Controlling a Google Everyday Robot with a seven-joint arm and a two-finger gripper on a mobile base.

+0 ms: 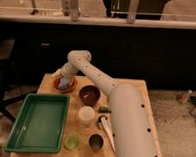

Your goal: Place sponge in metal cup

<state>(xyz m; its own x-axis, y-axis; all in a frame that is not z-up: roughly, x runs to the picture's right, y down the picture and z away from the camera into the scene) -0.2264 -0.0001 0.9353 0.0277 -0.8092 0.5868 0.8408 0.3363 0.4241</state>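
The sponge (65, 83) is a small blue-grey block lying on the orange plate (57, 85) at the table's back left. My gripper (64, 79) hangs right over the sponge at the plate, at the end of the white arm (99, 80). The metal cup (95, 142) stands near the table's front edge, shiny grey with a dark inside, right of the pale green cup (71, 140). It is far from the gripper.
A green tray (37, 123) fills the table's left front. A dark brown bowl (89, 95) sits mid-table, a white cup (86, 115) in front of it. A white-handled utensil (107, 132) and a small dark item (104, 109) lie beside the arm.
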